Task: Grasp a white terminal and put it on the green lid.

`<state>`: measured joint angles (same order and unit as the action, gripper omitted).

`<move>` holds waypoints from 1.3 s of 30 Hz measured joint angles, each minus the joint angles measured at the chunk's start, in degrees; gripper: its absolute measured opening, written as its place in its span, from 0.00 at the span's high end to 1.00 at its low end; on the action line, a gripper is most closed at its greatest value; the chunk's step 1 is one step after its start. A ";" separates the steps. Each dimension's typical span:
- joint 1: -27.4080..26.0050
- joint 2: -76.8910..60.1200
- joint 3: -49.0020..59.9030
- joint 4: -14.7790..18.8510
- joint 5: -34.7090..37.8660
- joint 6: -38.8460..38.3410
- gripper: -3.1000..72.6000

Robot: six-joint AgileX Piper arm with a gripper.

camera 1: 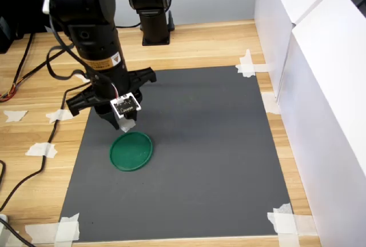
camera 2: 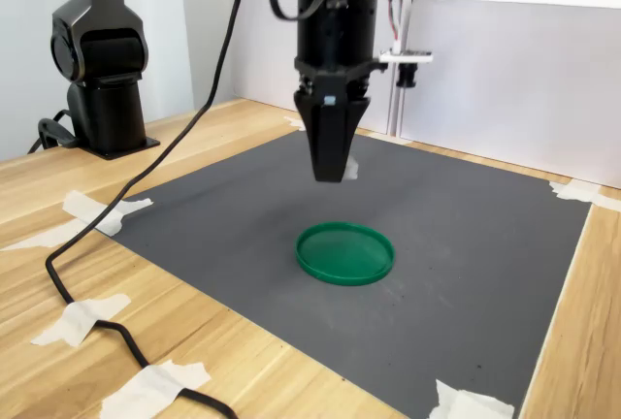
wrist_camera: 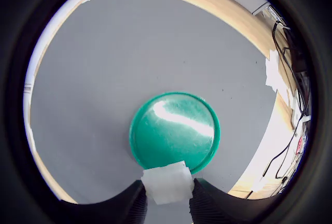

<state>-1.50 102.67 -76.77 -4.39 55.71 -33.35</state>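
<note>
The dark grey mat (camera 1: pixel 194 155) spreads wide under me, taped at its corners to the wooden table (camera 1: pixel 200 41), with bare mat open on every side of my fingers. A white wall (camera 1: pixel 320 87) stands well off along the first exterior view's right, and a second black arm's base (camera 2: pixel 97 80) sits far behind, apart from me.

The green lid (wrist_camera: pixel 175 132) lies flat on the mat below and just ahead of my fingertips; in the wrist view its near rim runs under the block I carry.

My gripper (camera 2: pixel 330 162) points straight down, raised clear above the mat, not touching lid or mat. Its jaws are closed narrowly around the white terminal (wrist_camera: pixel 167 182), pinched between my two dark fingers (wrist_camera: pixel 207 203), hanging over the lid's near edge.
</note>
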 joint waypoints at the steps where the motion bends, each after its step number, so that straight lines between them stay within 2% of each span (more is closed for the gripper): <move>1: -0.24 0.00 1.00 -0.11 -1.21 -0.16 0.54; 10: -1.43 0.46 4.21 -0.55 -9.39 -1.30 0.54; 32: -1.43 7.28 0.84 -0.02 -7.08 -7.13 0.53; 34: -1.43 7.28 0.84 0.14 -7.21 -7.13 0.48; 39: -1.43 7.11 0.84 0.35 -7.21 -6.83 0.27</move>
<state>-2.93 109.78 -75.93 -4.04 48.50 -40.18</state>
